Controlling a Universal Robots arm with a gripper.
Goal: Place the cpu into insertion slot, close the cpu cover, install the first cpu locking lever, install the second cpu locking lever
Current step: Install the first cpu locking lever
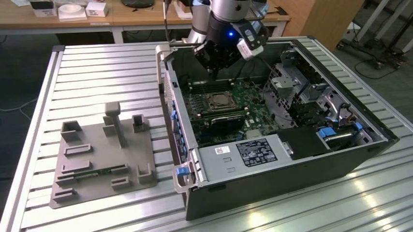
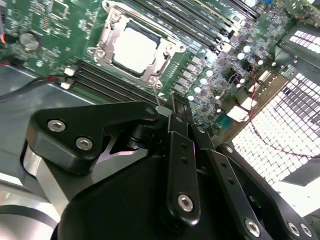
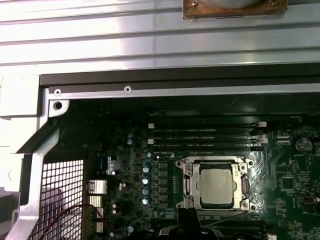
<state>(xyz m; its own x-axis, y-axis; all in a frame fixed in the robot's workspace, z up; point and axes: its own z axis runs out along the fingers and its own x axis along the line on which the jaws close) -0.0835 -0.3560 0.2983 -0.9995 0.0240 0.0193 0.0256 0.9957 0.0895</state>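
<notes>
Above the open computer case (image 1: 193, 193), which lay on the ribbed metal tabletop (image 1: 96, 72), the pincer (image 1: 213, 75) was seen in the exterior view pointing down over the green board. The cpu (image 1: 223, 100) was seated in its socket just below the tip. A grey fixture tray (image 1: 96, 164) lay well apart, towards the exterior view's left.

From the second wrist view, the pincer (image 2: 174, 100) was shown with its two black fingers brought together and nothing gripped between them. It was held near the socket but not touching it. The pale top of the cpu (image 2: 134, 49) was framed by the cpu cover (image 2: 104, 35), which lay flat over it. The memory sticks (image 2: 210, 25) ran alongside.

From the first wrist view, the cpu (image 3: 216, 186) was again seen through the open centre of the lowered cpu cover (image 3: 187, 185). The dark tip of the pincer (image 3: 189, 215) was placed just beside the socket's near edge.

Placing the chip and closing the cover were judged done, and the lever work was taken to be the step in hand. Whether either lever was already latched could not be told. That step was judged to call for a fine, steady press on a thin wire bar close to the frame. The board and the memory sticks (image 3: 205, 135) would have to be kept clear of.
</notes>
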